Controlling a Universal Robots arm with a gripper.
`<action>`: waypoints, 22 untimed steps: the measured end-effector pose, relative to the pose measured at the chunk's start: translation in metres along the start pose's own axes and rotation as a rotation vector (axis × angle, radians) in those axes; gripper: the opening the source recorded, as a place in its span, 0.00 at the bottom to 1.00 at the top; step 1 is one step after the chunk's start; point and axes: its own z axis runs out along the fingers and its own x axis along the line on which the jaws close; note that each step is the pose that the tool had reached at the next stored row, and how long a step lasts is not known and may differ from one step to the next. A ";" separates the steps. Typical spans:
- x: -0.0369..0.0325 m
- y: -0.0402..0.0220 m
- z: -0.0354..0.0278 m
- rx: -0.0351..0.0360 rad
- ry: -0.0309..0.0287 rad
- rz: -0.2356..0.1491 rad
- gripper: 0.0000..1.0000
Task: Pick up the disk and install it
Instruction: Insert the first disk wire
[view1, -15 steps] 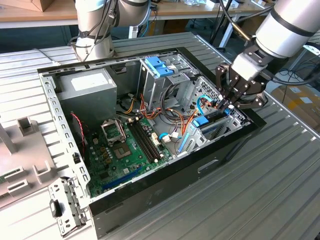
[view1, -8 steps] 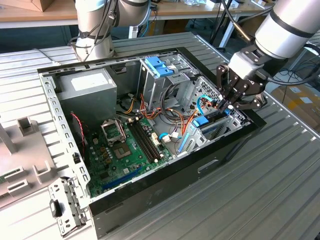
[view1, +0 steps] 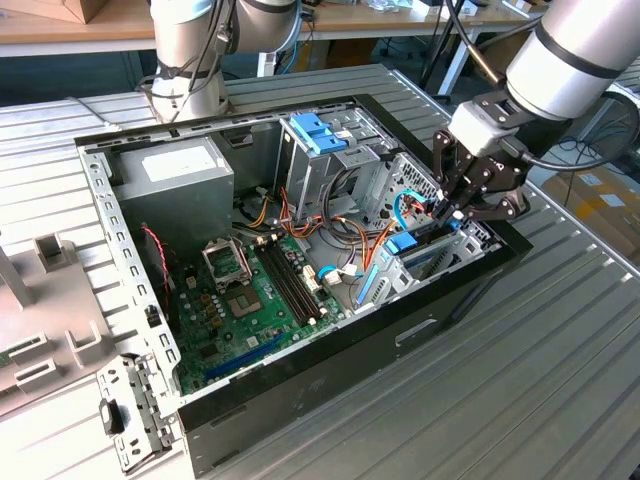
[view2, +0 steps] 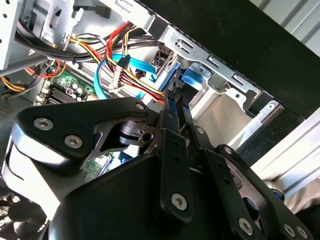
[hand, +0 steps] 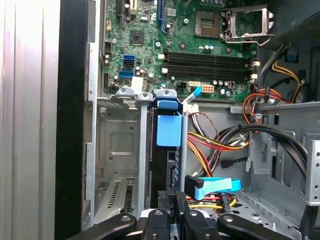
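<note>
While the open computer case (view1: 300, 330) lies on its side across the ribbed metal worktop (view1: 560, 380), the arm reaches in over the end of the case at the exterior view's right, well away from the grey power supply (view1: 170, 175) and the green mainboard (view1: 250, 300). Its gripper (view1: 462, 205) sits low over the drive cage (hand: 120, 150), a silver sheet-metal frame just inside the black case wall. The disk (hand: 167, 155) stands on edge in a slot of that cage, dark along its side, with a blue carrier tab (hand: 168, 127) at the end nearest the mainboard; it looks mostly seated, though how far home it is cannot be told. In both wrist views the jaws are drawn close together on the disk's near edge, apparently pinching it. Risk, as I judge it, lies in the crowding: a blue flat cable (hand: 212, 186) and a bundle of red, yellow and black wires (hand: 215, 145) run just beside the slot, and a tilted push could jam the rails, snag a wire, or trap the cable's plug against the cage.
</note>
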 end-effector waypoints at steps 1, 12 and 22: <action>-0.0001 0.0002 0.0003 0.0006 0.0000 0.006 0.17; -0.0006 0.0022 0.0036 0.0027 -0.0004 0.028 0.17; -0.0017 0.0023 0.0039 0.0019 -0.0013 0.020 0.17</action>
